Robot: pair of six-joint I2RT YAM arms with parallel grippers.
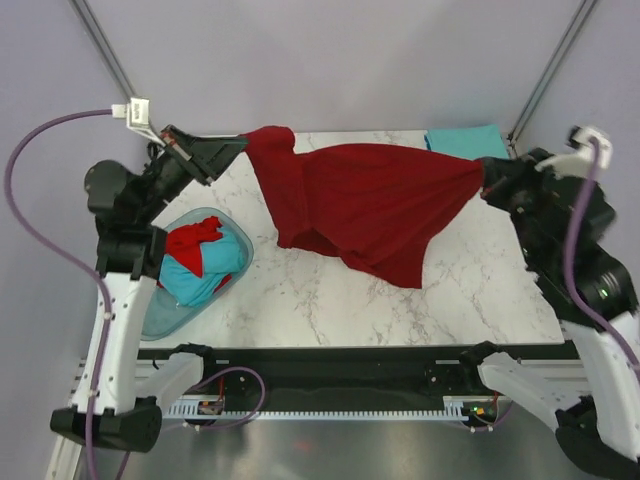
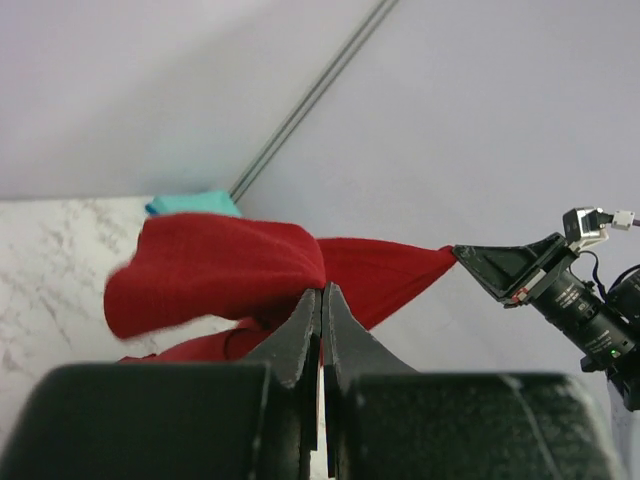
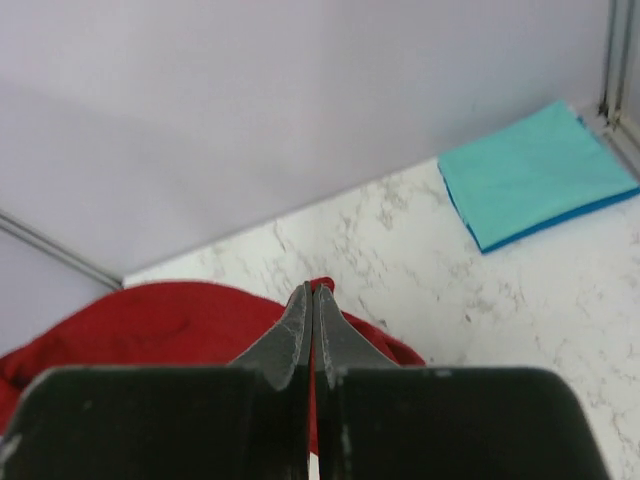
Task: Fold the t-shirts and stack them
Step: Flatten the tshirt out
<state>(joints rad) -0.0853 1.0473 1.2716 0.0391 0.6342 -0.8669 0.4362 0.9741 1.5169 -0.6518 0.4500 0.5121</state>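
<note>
Top external shows my left gripper [image 1: 243, 142] and right gripper [image 1: 482, 180] each clamped on an opposite end of the dark red t-shirt [image 1: 370, 200], stretched across the upper middle, presumably to spread it flat for folding.

Top view: high behind the arm bases, looking down on the whole bench [image 1: 330, 290]. Wrist views: close, low, sighting along own jaws. Shared across all three: red t-shirt [image 1: 370, 205], folded teal t-shirt [image 1: 465, 141] at far corner.
</note>
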